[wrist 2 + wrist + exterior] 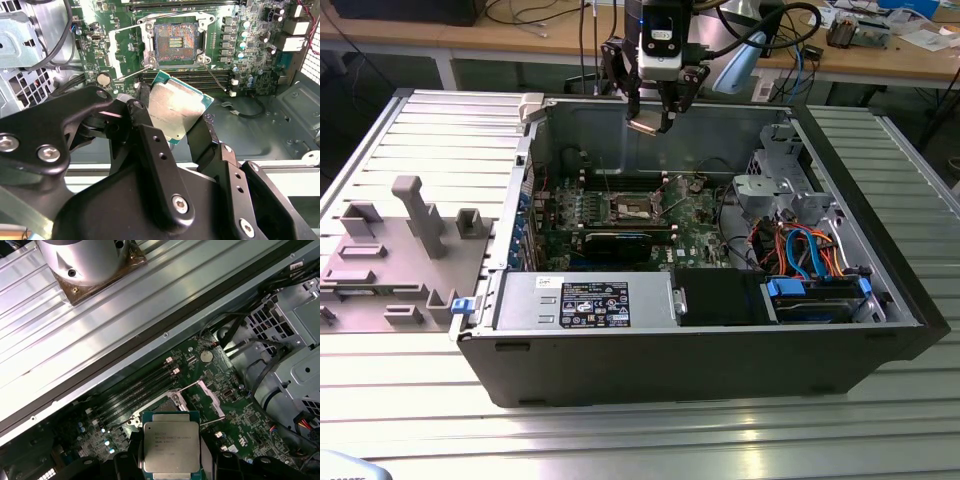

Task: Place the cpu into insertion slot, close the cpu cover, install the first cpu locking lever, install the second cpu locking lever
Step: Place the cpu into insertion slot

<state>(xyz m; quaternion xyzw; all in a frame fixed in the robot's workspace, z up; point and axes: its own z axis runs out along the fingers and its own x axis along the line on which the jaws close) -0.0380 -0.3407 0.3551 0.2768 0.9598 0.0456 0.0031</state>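
My gripper (pixel 655 115) hangs above the back wall of the open computer case, shut on the cpu (pixel 646 126). In the second wrist view the cpu (pixel 177 107) is a tilted silvery square with a green edge, clamped between the black fingers (pixel 143 117); in the first wrist view the cpu (pixel 171 445) shows its printed top. Well below it lies the insertion slot (pixel 174 42), a bare dark square in a metal rim on the green motherboard (pixel 695 225). The cpu cover (pixel 124 50) stands swung open beside the slot. A thin wire lever (pixel 218 79) lies loose next to the slot.
The case holds a power supply (pixel 582 302) at the front and a drive cage with orange and blue cables (pixel 805 255) on the exterior view's right. A grey fixture block (pixel 395 250) sits on the ribbed table at the exterior view's left. Case walls (pixel 660 130) surround the board.
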